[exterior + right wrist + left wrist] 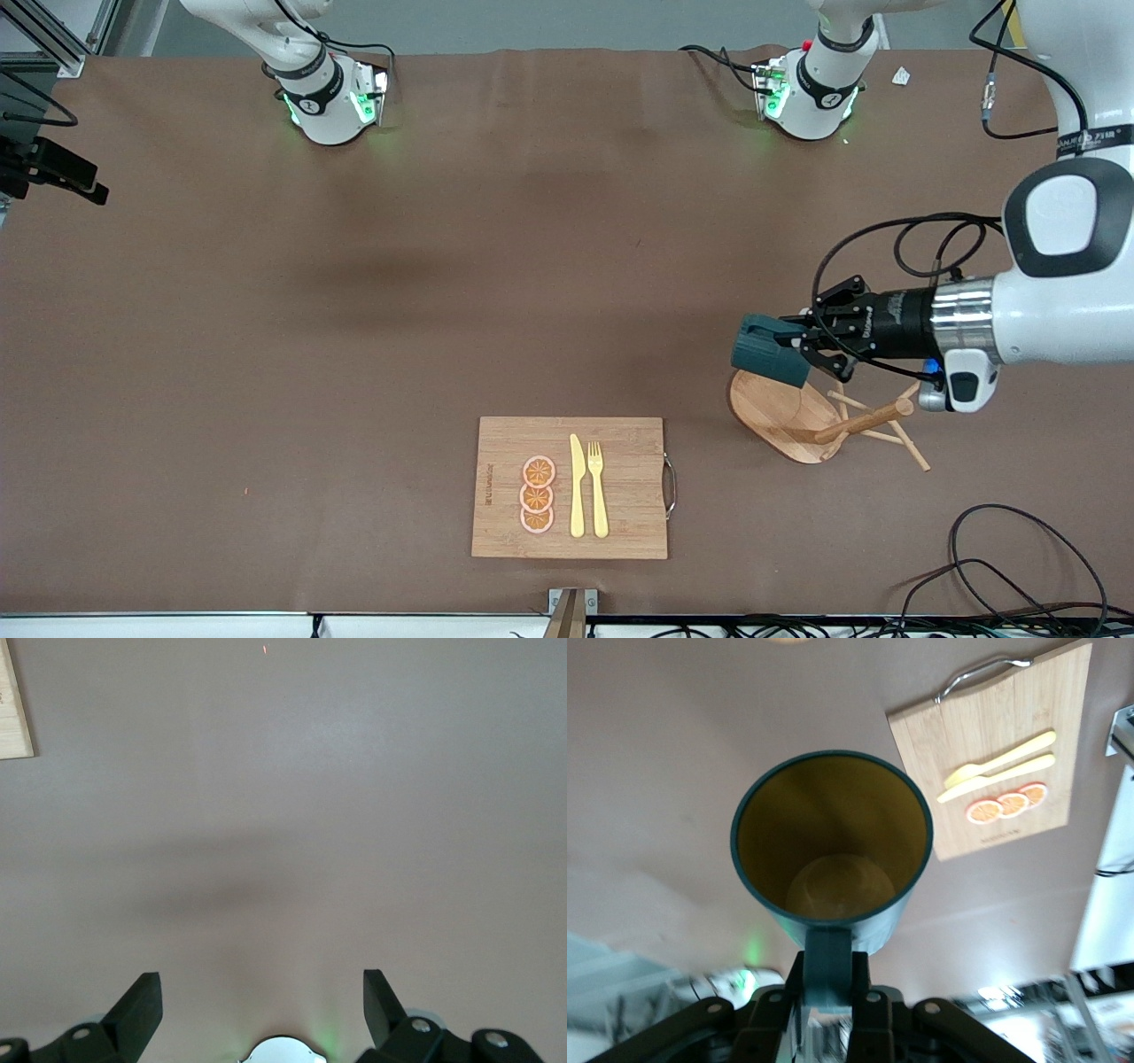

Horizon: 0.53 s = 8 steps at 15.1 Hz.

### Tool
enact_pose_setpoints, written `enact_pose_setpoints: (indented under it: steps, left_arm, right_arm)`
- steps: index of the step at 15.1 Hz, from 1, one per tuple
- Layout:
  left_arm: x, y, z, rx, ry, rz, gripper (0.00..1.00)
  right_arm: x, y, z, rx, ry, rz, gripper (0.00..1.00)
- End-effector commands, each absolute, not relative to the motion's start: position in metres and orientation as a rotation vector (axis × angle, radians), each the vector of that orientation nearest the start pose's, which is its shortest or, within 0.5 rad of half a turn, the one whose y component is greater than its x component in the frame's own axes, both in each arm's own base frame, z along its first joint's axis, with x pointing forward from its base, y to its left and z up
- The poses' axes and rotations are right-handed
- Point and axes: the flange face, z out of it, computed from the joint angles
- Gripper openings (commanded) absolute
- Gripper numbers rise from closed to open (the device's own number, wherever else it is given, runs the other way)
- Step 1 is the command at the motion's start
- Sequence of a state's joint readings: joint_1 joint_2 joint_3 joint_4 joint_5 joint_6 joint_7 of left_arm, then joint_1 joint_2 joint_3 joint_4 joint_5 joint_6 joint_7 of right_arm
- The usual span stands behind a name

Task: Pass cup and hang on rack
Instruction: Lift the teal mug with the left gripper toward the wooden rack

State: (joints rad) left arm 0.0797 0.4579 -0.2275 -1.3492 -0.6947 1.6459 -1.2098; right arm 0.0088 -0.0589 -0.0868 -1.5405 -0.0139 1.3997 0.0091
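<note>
My left gripper [804, 342] is shut on the small loop handle of the dark teal cup [767, 352] and holds it on its side in the air, over the oval base of the wooden rack [783, 410]. The rack's post and thin pegs [886, 424] show just under my left wrist. In the left wrist view the cup [833, 842] shows its mustard-yellow inside, and my left gripper [828, 973] clamps the handle between both fingers. My right gripper [261, 981] is open and empty above bare brown table; it shows at the far left edge of the front view.
A rectangular cutting board [625, 443] with a yellow knife [577, 487], a fork [598, 487] and orange slices [537, 494] lies near the front edge. It also shows in the left wrist view [1045, 700]. Loose cables [1019, 567] lie at the left arm's end.
</note>
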Motion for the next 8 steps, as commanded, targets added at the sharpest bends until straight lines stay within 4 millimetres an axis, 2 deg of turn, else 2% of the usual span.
enact_pose_setpoints:
  steps: [1, 2, 5, 8]
  left_arm:
    - [0.675, -0.107, 0.476, 1.930, 1.465, -0.897, 0.00]
    - [0.677, -0.100, 0.467, 1.904, 1.474, -0.933, 0.00]
    - [0.688, -0.062, 0.448, 1.733, 1.493, -1.022, 0.00]
    - [0.692, -0.057, 0.439, 1.666, 1.512, -1.066, 0.00]
  right_arm:
    - [0.508, -0.042, 0.667, -3.121, 0.127, 0.088, 1.00]
    - [0.509, -0.041, 0.668, -3.114, 0.125, 0.078, 1.00]
    - [0.509, -0.040, 0.670, -3.110, 0.124, 0.073, 1.00]
    - [0.510, -0.040, 0.670, -3.109, 0.116, 0.070, 1.00]
